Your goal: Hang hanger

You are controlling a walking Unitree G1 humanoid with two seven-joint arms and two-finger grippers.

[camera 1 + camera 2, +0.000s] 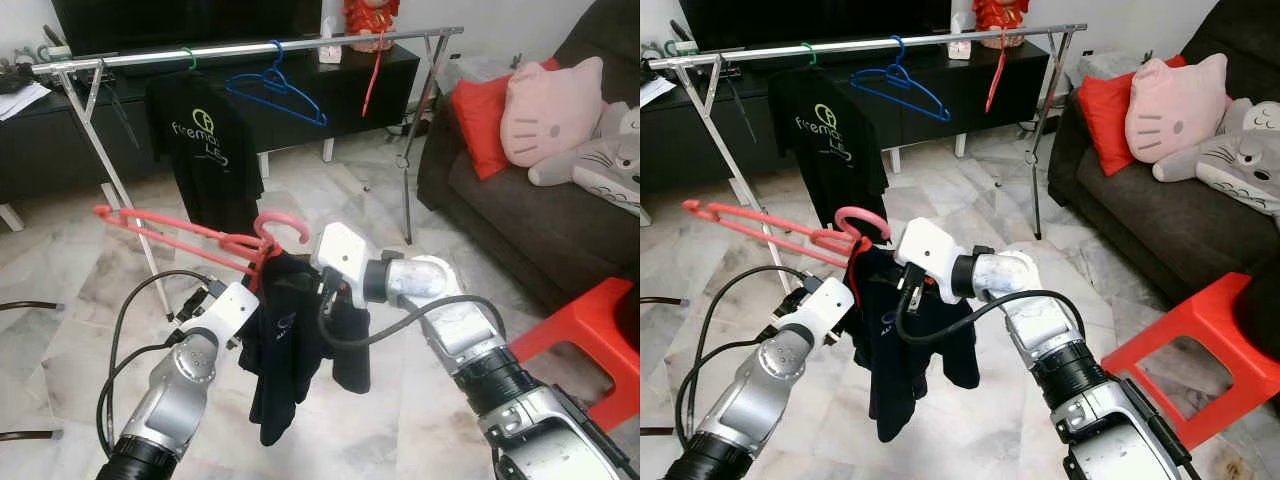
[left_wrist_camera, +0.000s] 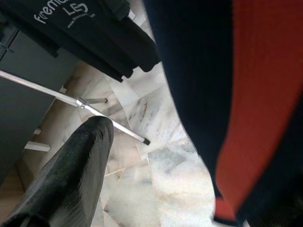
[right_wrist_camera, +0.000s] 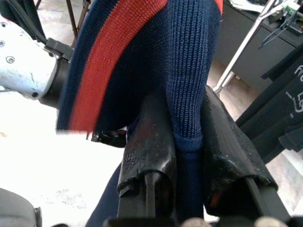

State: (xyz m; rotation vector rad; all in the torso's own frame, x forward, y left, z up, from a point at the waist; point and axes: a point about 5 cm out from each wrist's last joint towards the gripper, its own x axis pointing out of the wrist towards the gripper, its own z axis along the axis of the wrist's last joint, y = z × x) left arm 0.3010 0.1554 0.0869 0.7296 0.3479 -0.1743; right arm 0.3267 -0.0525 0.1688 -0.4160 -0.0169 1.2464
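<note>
**red hanger with dark garment, held short of the rail**

red hanger (image 1: 190,235) at centre, hook up, well short of the rail (image 1: 250,48) at 12 o'clock. right gripper (image 3: 187,142) pinches the navy garment (image 1: 290,340), steadying it. left gripper (image 2: 71,175): finger spread unclear; its wrist view reveals a red stripe.

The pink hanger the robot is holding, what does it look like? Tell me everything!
The pink hanger looks like thin plastic, with a curved hook at the top and long arms reaching out to the robot's left. It is tilted, held up in the air in front of the clothes rack. A dark navy garment with a red stripe hangs from it, and the right gripper pinches that cloth.
</note>
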